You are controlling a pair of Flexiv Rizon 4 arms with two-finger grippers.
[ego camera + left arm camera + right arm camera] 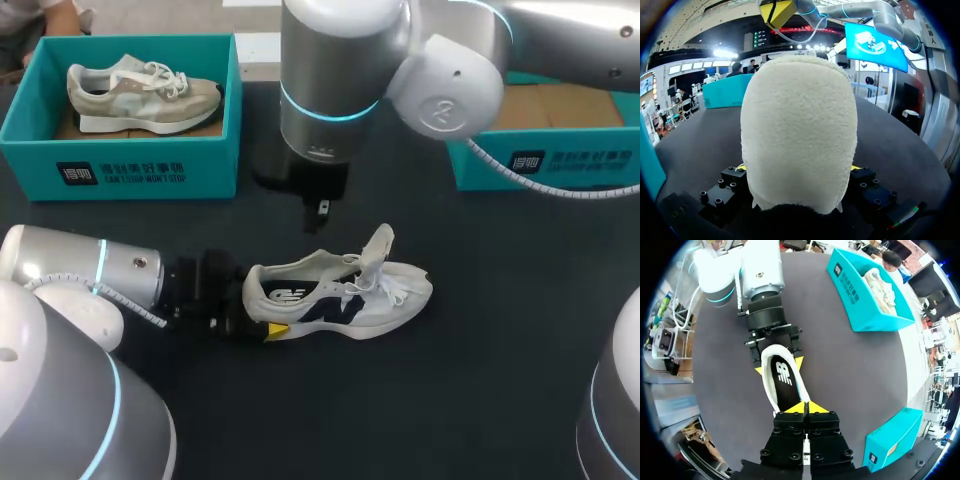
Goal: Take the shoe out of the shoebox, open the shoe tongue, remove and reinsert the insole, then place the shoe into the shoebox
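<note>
**A:** Any writing on show?

**B:** Some. The left box [120, 165], teal, beyond the shoe [340, 295] on the left arm's side, has a dark label [77, 172] on its front wall with a white mark. Two rows of dark characters run beside it. The right box [545, 165], beyond the shoe on the other side, has the same kind of print. The shoe has a dark logo on its flank and another in white on the dark insole [785, 385].

**A:** Where is the shoe?

**B:** Out of both boxes, upright on the black table [480, 380], with its heel towards the left arm. The tongue [378, 248] stands pulled up. A beige shoe [140, 95] lies inside the left box.

**A:** And the left gripper [779, 367]?

**B:** It is clamped on the shoe's heel, one yellow tip pressed to each side of the collar.

**A:** The right gripper [807, 407]?

**B:** It hangs above the shoe's opening, clear of it, pointing down at the insole. Its two yellow tips meet with nothing between them.
</note>
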